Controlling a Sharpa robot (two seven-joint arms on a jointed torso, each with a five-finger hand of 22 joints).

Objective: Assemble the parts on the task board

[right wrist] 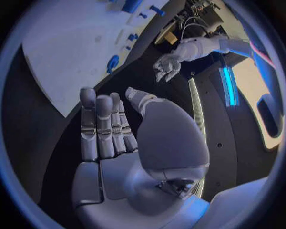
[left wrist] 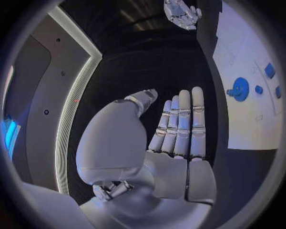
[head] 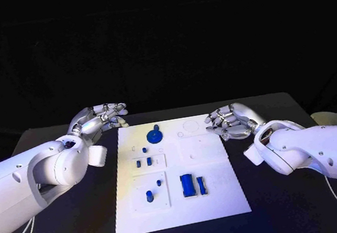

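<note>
White task board (head: 220,198) lies mid-bench; blue parts (head: 188,185) sit toward its 9 o'clock side. You see left hand (head: 100,119) at 10, right hand (head: 232,121) at 2, fingers extended, holding nothing; progress undetermined

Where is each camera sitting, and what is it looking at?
Head view: on the robot's head, looking down at the task board, both arms and each robot hand.
Left wrist view: behind the left robot hand, facing the board's edge.
Right wrist view: behind the right robot hand, facing the board.
All three share the board and its round blue part.
</note>
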